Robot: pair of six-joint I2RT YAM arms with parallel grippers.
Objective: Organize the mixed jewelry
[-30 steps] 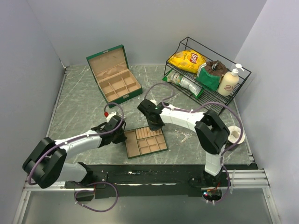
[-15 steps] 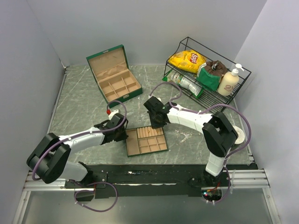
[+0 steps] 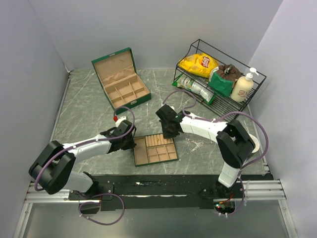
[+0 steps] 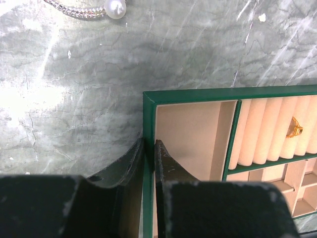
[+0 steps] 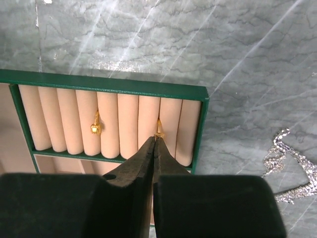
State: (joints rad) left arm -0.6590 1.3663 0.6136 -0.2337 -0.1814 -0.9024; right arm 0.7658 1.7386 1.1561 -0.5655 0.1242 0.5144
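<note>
Between the two arms, at the near middle of the desk (image 3: 84, 109), lies the flat tray (image 4: 198, 94). The left claw (image 4: 149, 145) is clamped on the tray's left wall, one finger outside and one inside the plain corner compartment. The right claw (image 5: 154, 141) hangs over the row of ring rolls near its right end. Its fingers are pressed together, with the tips touching a gold ring (image 5: 159, 126) tucked between two rolls. I cannot tell whether it pinches that ring. A second gold ring (image 5: 95, 128) sits in a slot a few rolls to the left. Silvery chains (image 5: 290, 161) lie tangled on the desk just right of the tray. A pearl-tipped bangle (image 4: 81, 11) rests on the desk, apart from the tray's left corner.
</note>
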